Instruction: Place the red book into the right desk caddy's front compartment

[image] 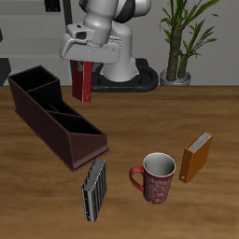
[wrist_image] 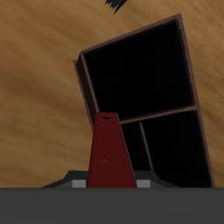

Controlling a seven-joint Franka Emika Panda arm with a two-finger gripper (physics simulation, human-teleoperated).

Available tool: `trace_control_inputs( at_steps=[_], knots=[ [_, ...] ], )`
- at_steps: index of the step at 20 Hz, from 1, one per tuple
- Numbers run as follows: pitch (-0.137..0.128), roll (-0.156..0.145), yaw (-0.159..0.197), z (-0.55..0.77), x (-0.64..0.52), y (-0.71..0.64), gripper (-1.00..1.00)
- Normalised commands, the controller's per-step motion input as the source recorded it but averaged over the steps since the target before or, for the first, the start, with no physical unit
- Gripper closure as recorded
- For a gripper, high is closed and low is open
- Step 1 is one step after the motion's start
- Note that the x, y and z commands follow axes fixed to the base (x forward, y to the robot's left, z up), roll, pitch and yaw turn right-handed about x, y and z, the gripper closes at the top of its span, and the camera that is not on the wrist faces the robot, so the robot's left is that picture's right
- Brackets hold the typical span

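— Starting at nine o'clock: why is the desk caddy (image: 51, 117) lying slantwise across the tabletop (image: 140, 117)?

— I can't say why, but its open top faces up, so anything lowered from above can drop straight in. The sloped low end points toward the table's front edge.

— And the red book (image: 82, 82)?

— Hanging upright in the air, pinched at its upper end by the gripper (image: 80, 58), fingers pressed against its covers. I'd guess it's held on edge so it slides between the dividers.

— Where is it relative to the gripper?

— Directly below, at six o'clock. The wrist view shows the book (wrist_image: 108, 157) poised over the caddy's dark compartments (wrist_image: 144, 87), not yet inside.

— Further along?

— A striped book (image: 93, 189) near the front edge, a red mug (image: 155, 175), then an orange book (image: 196, 157) at three o'clock, all untouched.
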Motion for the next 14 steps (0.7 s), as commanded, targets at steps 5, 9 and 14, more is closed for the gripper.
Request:
trace_control_inputs(
  at_steps=[5, 9, 14],
  knots=[
    [-0.01, -0.041, 0.07, -0.11, -0.07, -0.26, 1.0],
    [-0.01, -0.039, 0.025, 0.0, -0.09, -0.2, 1.0],
    [-0.021, -0.045, 0.049, 0.03, -0.1, -0.23, 1.0]
  ],
)
